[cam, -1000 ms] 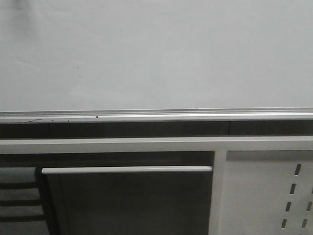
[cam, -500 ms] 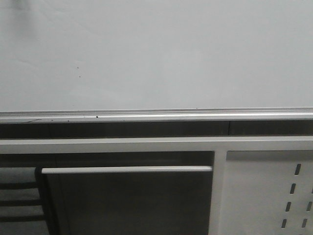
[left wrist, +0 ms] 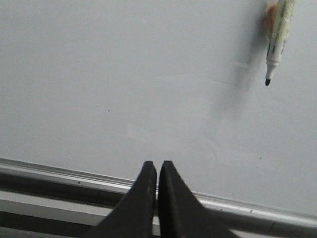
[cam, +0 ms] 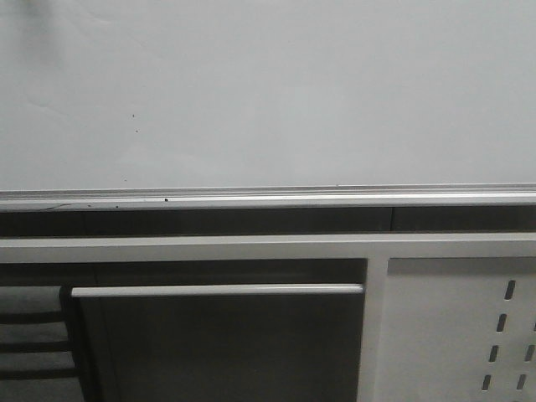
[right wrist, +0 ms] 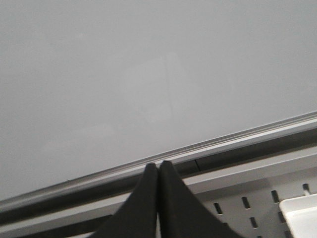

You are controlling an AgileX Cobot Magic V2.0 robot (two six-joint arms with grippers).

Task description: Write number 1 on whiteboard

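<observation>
From the front, the whiteboard [cam: 268, 92] fills the upper half, bare of any stroke, its silver rail [cam: 268, 198] running across; a perforated panel [cam: 456, 331] sits at 4 o'clock. The left wrist camera shows the left gripper [left wrist: 157, 168] pressed together, empty, with a marker [left wrist: 278, 34] at 1 o'clock, tip near the board. The right wrist camera shows the right gripper [right wrist: 157, 168] pressed together too, over the rail.

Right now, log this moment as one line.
whiteboard: blank, no stroke | marker: near board | left gripper: shut, empty | right gripper: shut, empty
</observation>
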